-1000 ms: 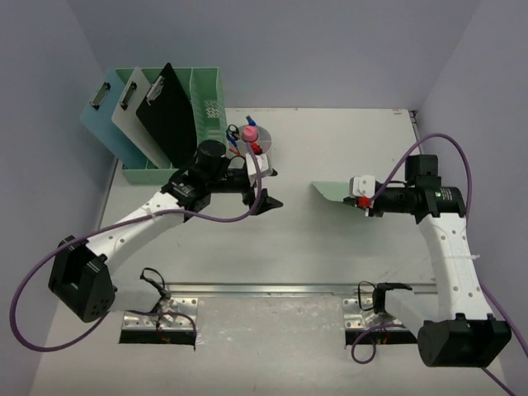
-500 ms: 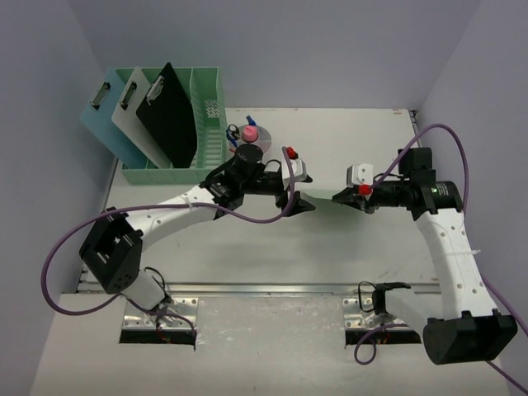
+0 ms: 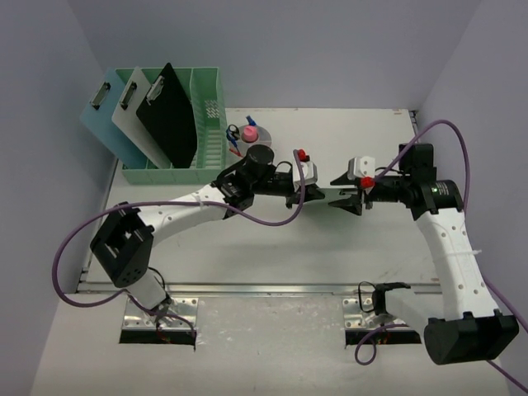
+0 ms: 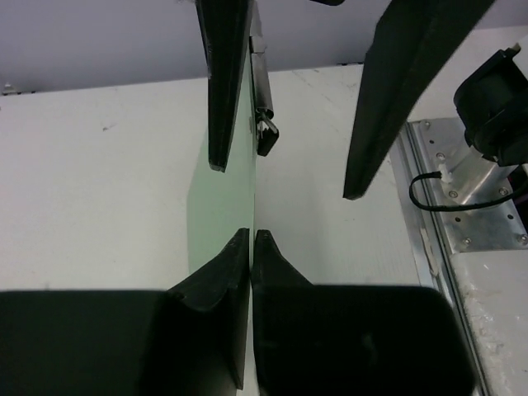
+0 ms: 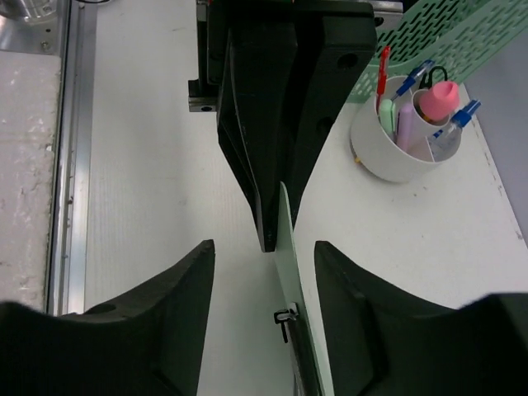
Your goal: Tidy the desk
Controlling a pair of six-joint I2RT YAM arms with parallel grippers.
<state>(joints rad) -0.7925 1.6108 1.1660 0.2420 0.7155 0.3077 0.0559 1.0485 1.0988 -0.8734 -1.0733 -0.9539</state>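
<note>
Mint-green clipboard (image 4: 219, 210) pinched on edge in left gripper (image 4: 251, 237), fingers pressed together. Straddled from opposite end by right gripper (image 5: 262, 245), jaws spread.

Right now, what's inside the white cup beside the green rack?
The white cup holds a red pen, blue-capped pens, a pink-topped item and a lilac one. Their lower ends are hidden by its wall.

Left arm (image 3: 177, 210) and right arm (image 3: 450, 239): white link housings, black cylindrical joint modules, black box-shaped base units. A purple cable (image 3: 62, 264) loops along each arm. Left end effector (image 3: 304, 198) and right end effector (image 3: 345, 196): black wedge-shaped fingers (image 5: 165, 289), with white wrist blocks carrying a red fitting.
</note>
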